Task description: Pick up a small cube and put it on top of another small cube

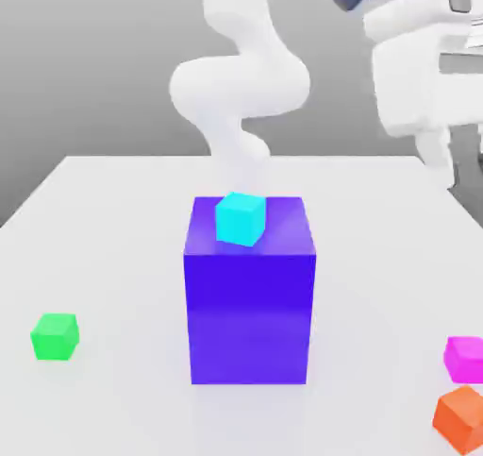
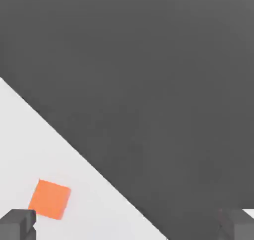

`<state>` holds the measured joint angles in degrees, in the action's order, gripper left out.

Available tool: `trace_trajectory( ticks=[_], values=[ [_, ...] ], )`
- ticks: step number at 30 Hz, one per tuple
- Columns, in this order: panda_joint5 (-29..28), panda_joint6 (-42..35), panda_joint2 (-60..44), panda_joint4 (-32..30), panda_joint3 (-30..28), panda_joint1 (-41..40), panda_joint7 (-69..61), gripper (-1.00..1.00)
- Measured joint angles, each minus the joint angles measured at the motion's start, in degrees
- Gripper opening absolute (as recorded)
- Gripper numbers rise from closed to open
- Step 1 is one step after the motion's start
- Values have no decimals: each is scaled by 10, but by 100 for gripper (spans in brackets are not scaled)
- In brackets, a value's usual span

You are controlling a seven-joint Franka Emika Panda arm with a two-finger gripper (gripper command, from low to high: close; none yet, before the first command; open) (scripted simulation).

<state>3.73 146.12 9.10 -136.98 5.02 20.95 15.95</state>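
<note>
Fingers [image 2: 17, 223] spread wide, nothing between them, hanging above worktop [image 2: 20, 144] corner. Orange cube [image 2: 49, 199] on worktop just beside one fingertip in hand view. In exterior view, pink cube [image 1: 464, 358] at far right worktop edge, just behind orange cube. Cyan cube [image 1: 240, 219] atop blue-violet block [image 1: 250, 303] at centre. Green cube [image 1: 55, 336] far left.

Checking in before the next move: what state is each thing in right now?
claw: open, holding nothing
magenta cube: on the table, not picked
orange cube: on the table, beside the magenta one
cyan cube: atop the blue block
green cube: on the table, alone
</note>
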Motion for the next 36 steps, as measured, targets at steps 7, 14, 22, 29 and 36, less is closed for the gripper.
trace_trajectory(
  ticks=[7, 14, 22, 29, 36],
  values=[
    [-39, 58, -146, -21, 37, 73, -80, 0],
    [-118, 132, -293, -24, 32, 124, -95, 0],
    [-134, 173, -347, -13, 13, 141, -84, -100],
    [-100, 104, -258, -33, 35, 121, -107, -100],
    [-64, 86, -204, -64, -66, 29, -49, -100]
  ],
)
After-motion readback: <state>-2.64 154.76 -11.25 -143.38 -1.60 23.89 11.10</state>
